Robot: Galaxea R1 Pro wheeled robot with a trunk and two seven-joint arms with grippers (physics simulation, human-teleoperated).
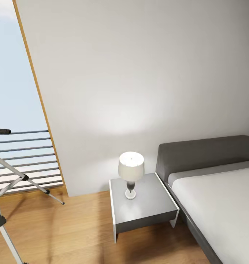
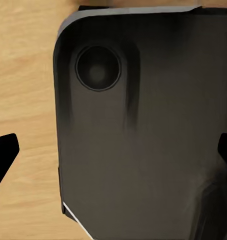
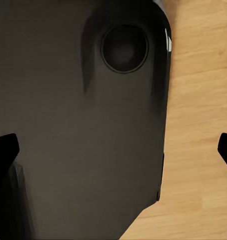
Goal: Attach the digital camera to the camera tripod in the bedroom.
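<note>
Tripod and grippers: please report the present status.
Left gripper open, right gripper open, both empty. Tripod at head view's left edge, by the window. Nightstand and bed to its right.

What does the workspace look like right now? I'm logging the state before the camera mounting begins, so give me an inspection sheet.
Surface: light wood floor, bare where visible.
Job's things: camera tripod at the head view's left edge, silver legs spread, black handle tip above; digital camera: nothing seen.
Clutter: nothing seen.
Grippers: left gripper and right gripper open, dark fingertips wide apart, holding nothing, above the robot's dark base.
Cables: nothing seen.
Surroundings: grey nightstand with a lit white lamp, grey bed beside it, window railing, plain wall.
</note>
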